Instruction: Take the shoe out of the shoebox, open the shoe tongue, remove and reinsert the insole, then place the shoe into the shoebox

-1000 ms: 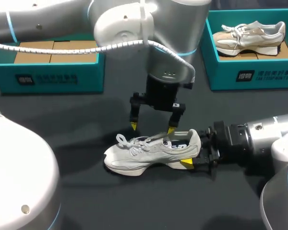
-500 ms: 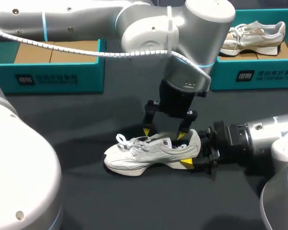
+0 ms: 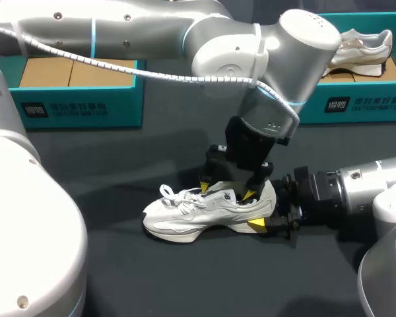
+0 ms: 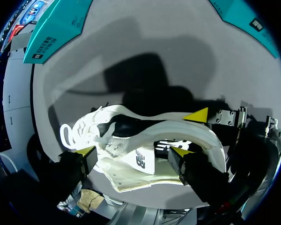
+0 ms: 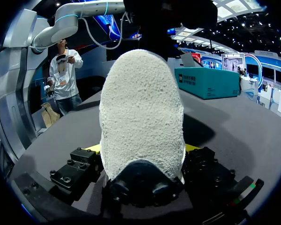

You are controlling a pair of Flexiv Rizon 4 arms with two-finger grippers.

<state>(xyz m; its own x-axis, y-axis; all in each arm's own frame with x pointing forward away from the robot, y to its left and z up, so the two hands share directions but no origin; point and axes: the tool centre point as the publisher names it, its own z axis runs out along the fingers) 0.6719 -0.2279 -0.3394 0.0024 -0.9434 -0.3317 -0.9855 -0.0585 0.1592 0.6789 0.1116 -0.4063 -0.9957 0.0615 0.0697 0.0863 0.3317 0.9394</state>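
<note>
White sneaker (image 3: 198, 214) rests sole-down near the middle of the table (image 3: 152, 277), toe toward its left edge, heel toward its right, where our right gripper (image 3: 263, 214) clamps the heel, while our left gripper (image 3: 227, 191), fingers apart, straddles the collar from directly above.

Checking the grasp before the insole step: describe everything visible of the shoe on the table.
The shoe is an off-white sneaker with white laces and a thick sole, standing upright on the dark table, toe toward my left. The right gripper clamps its heel; the left gripper, open, straddles its opening from above.
</note>
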